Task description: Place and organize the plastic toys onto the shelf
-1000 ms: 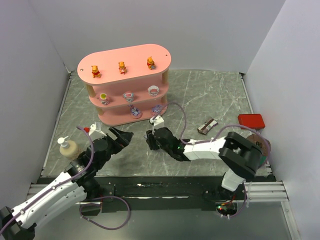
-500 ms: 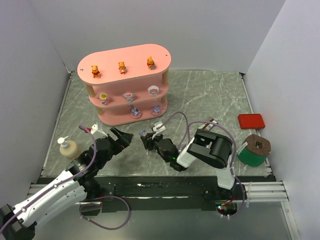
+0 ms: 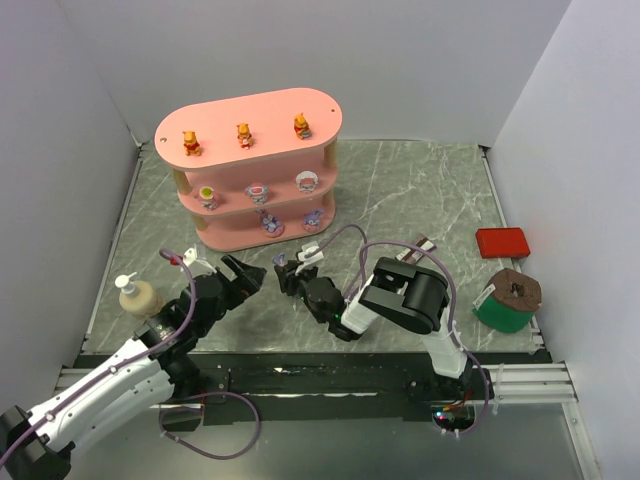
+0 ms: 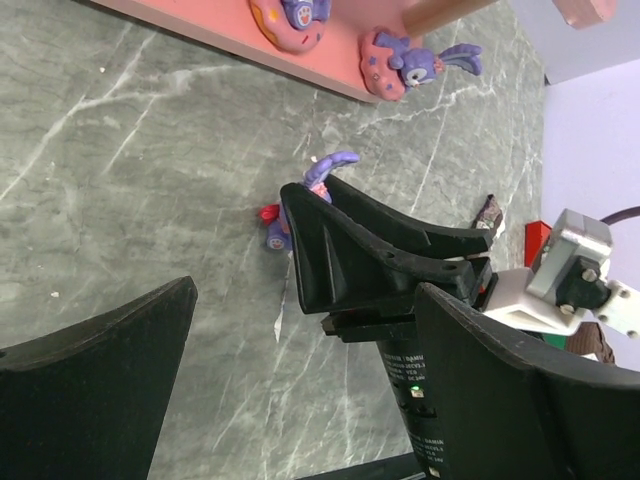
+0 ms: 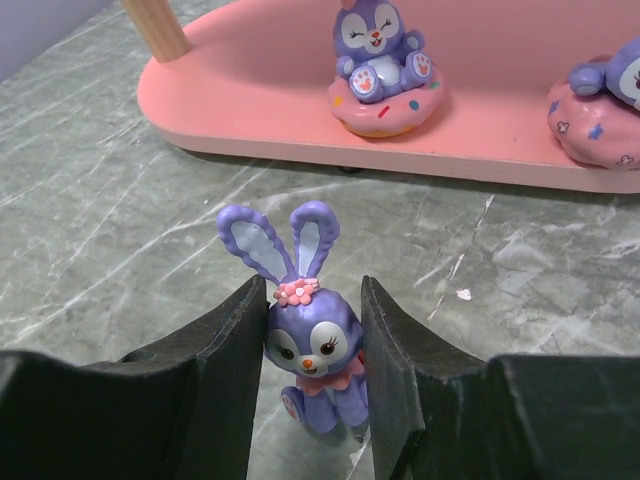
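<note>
The pink shelf (image 3: 250,118) stands at the back left. On its top tier are three orange bears (image 3: 243,133). The middle tier carries a yellow-green toy and two pink-white toys (image 3: 258,190), and two purple toys (image 3: 270,222) sit on the bottom tier (image 5: 500,130). My right gripper (image 3: 286,274) is shut on a third purple toy, a long-eared bunny (image 5: 310,340), low over the table in front of the shelf. Both fingers (image 5: 400,370) press on its head. My left gripper (image 3: 245,275) is open and holds nothing, just left of the right one.
A soap bottle (image 3: 137,297) stands at the left edge. A brown snack bar (image 3: 421,244), a red box (image 3: 502,242) and a green roll with a brown top (image 3: 508,298) lie on the right. Grey walls enclose the table.
The right arm has folded back, and its gripper has carried the purple bunny left and slightly toward the shelf. The left gripper has hardly moved.
</note>
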Controlling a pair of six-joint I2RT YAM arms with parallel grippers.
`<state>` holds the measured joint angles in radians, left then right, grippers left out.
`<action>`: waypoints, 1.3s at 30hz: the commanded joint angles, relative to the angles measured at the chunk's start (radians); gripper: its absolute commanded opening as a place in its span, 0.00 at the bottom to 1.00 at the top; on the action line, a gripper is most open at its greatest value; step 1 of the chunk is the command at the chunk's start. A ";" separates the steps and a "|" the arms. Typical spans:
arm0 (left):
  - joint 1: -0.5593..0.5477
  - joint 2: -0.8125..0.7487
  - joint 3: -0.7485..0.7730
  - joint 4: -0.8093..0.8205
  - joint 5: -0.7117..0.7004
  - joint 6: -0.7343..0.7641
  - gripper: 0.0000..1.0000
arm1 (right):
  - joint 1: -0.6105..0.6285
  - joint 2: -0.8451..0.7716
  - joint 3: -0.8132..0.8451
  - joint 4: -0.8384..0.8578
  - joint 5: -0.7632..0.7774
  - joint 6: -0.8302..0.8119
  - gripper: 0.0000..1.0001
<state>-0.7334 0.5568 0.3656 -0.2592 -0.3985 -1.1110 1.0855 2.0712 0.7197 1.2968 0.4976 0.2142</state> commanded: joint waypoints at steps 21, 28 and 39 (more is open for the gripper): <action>0.048 0.098 0.019 0.113 0.064 0.039 0.96 | 0.047 -0.054 -0.112 0.346 0.104 0.013 0.74; 0.060 0.118 0.019 0.136 0.085 0.048 0.96 | 0.048 -0.080 -0.155 0.345 0.105 0.017 0.72; 0.071 0.353 0.082 0.196 0.141 0.008 0.99 | 0.044 -0.508 -0.232 -0.256 0.130 0.106 0.70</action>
<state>-0.6708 0.8181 0.3752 -0.1219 -0.2993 -1.0901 1.1282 1.7370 0.4610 1.2404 0.5724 0.2550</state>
